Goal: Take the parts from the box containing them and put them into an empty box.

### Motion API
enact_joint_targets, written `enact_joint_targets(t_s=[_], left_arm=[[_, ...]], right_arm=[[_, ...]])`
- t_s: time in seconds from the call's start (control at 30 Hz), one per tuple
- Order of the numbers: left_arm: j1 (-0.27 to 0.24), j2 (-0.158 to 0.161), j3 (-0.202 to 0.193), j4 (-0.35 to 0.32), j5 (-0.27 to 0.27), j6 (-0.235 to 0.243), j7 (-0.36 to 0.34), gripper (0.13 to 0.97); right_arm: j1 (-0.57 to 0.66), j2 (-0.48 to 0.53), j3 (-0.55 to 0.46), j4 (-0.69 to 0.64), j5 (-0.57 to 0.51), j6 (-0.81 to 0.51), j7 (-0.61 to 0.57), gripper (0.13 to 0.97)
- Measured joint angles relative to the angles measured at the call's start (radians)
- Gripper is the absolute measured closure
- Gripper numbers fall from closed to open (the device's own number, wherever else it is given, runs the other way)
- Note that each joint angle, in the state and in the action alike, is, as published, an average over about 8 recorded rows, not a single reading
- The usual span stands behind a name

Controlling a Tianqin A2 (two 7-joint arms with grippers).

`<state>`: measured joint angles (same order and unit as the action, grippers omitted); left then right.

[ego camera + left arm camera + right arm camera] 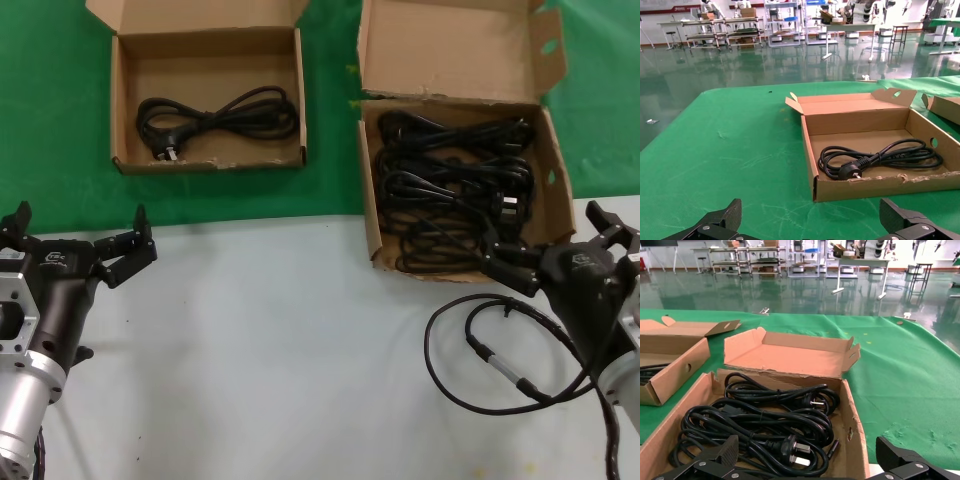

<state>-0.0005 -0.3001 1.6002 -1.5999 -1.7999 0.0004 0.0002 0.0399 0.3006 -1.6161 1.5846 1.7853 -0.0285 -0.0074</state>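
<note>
Head view: full box (462, 190) on green cloth, power cords (455, 185) piled inside. Low box (208, 95) left of it, one cord (215, 120) inside. Right gripper (560, 262) at full box's near corner, jaws apart. Left gripper (75, 250) well left, jaws apart.

Left wrist view: left gripper fingertips (725, 216) spread, facing low box (875, 187); single cord (880, 159) coiled inside.

Right wrist view: right gripper fingertips (720, 452) spread over full box's (852, 427) cords (760, 430).

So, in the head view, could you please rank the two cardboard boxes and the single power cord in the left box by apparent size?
1. Right box, full of cords, lid included.
2. Left box, somewhat smaller.
3. Single power cord, clearly smallest, lying inside the left box.
</note>
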Motion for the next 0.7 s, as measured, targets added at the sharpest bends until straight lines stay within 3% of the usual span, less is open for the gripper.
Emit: enact_joint_targets(t_s=[0.7], left_arm=[[0.000, 0.000, 0.000, 0.000, 0.000, 0.000, 0.000, 0.132]], right_arm=[[0.000, 0.000, 0.000, 0.000, 0.000, 0.000, 0.000, 0.129]])
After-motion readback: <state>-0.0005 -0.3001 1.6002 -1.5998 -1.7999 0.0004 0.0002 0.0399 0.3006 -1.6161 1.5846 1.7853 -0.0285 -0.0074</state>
